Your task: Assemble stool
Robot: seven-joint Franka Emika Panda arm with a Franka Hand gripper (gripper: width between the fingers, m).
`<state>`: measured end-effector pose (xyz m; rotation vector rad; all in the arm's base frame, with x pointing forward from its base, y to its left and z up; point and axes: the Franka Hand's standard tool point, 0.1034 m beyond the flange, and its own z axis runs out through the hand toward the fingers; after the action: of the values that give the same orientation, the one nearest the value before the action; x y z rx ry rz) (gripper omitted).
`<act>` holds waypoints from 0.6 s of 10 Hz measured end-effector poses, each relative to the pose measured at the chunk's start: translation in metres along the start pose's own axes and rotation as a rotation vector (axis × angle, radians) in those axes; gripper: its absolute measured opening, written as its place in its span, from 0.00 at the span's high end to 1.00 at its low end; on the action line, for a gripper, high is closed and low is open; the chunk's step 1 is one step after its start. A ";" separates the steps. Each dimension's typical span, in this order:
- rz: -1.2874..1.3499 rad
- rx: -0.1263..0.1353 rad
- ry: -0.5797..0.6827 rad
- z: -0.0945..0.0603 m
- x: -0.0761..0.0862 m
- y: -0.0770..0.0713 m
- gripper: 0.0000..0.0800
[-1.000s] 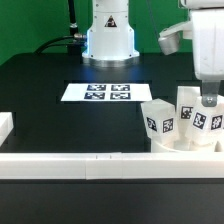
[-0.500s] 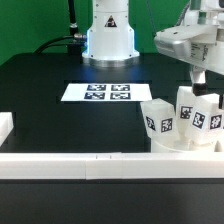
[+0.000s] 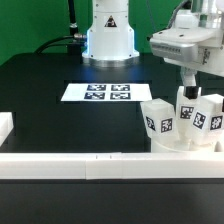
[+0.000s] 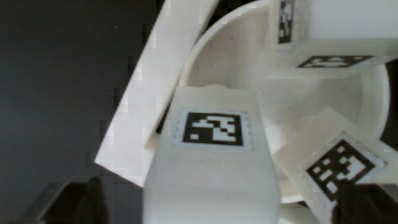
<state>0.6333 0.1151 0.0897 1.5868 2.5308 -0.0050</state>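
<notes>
The stool's round white seat point(image 3: 178, 143) lies at the exterior view's right, against the front rail. Three white leg blocks with black-and-white tags stand on it: one nearer the left point(image 3: 158, 118), one in the middle point(image 3: 187, 108), one at the right point(image 3: 210, 112). My gripper point(image 3: 190, 88) hangs at the right leg. In the wrist view a tagged leg point(image 4: 217, 130) stands between my gripper's point(image 4: 222, 206) dark fingertips point(image 4: 80, 205), with gaps on both sides. The jaws are open and hold nothing. The seat's curved rim point(image 4: 187, 50) shows beyond it, and another tagged leg point(image 4: 342, 160) stands beside.
The marker board point(image 3: 97, 92) lies flat at the middle of the black table. A long white rail point(image 3: 80, 165) runs along the front edge, with a short white block point(image 3: 5, 125) at the exterior view's left. The robot base point(image 3: 108, 35) stands at the back.
My gripper has turned and moved slightly down, staying at the right leg. The legs and seat have not moved.
</notes>
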 end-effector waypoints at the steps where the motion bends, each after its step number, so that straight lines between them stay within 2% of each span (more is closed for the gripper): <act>1: 0.001 0.000 0.000 0.000 0.000 0.000 0.35; 2: 0.003 0.000 0.000 0.000 -0.001 0.000 0.52; 3: 0.005 0.001 0.000 0.000 -0.001 -0.001 0.58; 6: 0.042 0.001 0.000 0.000 -0.002 -0.001 0.58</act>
<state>0.6335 0.1133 0.0895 1.6395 2.4974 -0.0011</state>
